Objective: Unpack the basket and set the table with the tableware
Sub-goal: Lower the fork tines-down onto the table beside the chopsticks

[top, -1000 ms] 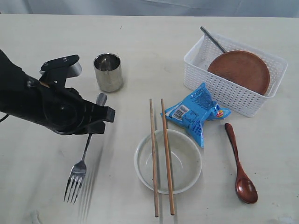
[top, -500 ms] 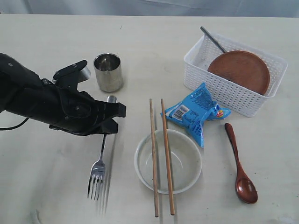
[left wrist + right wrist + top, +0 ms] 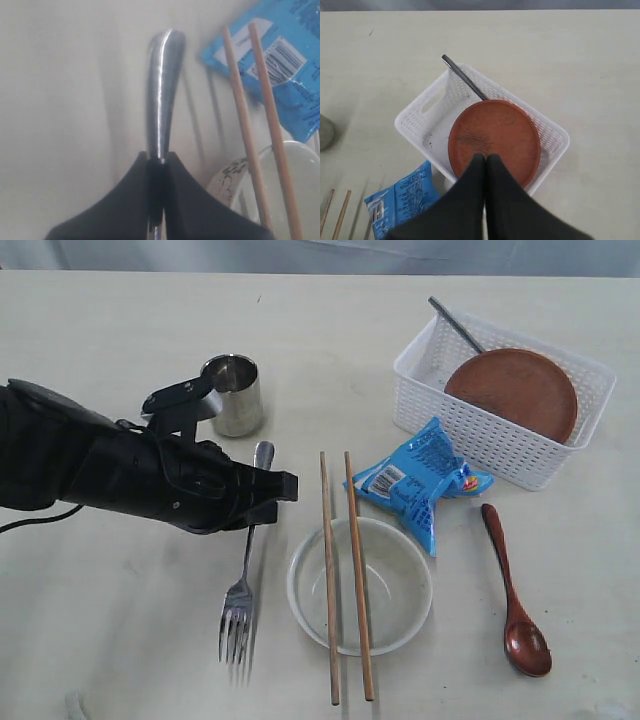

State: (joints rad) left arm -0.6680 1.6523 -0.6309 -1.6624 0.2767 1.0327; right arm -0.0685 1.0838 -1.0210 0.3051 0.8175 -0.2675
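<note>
Fork (image 3: 243, 570): pinched mid-handle by left hand (image 3: 159, 160), lower-left of centre, tines low beside bowl (image 3: 300, 590), likely for laying on surface (image 3: 100, 640); right hand (image 3: 486, 159), pressed together, above plate (image 3: 512, 392) in upper-right basket (image 3: 480, 440).

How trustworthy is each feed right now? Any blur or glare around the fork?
Exterior view: tines of the fork smear with motion blur; the rest is sharp, evenly lit. Left wrist view: a glare streak runs down the fork handle; chopsticks and blue packet look soft. Right wrist view: basket and plate crisp, no glare.
</note>
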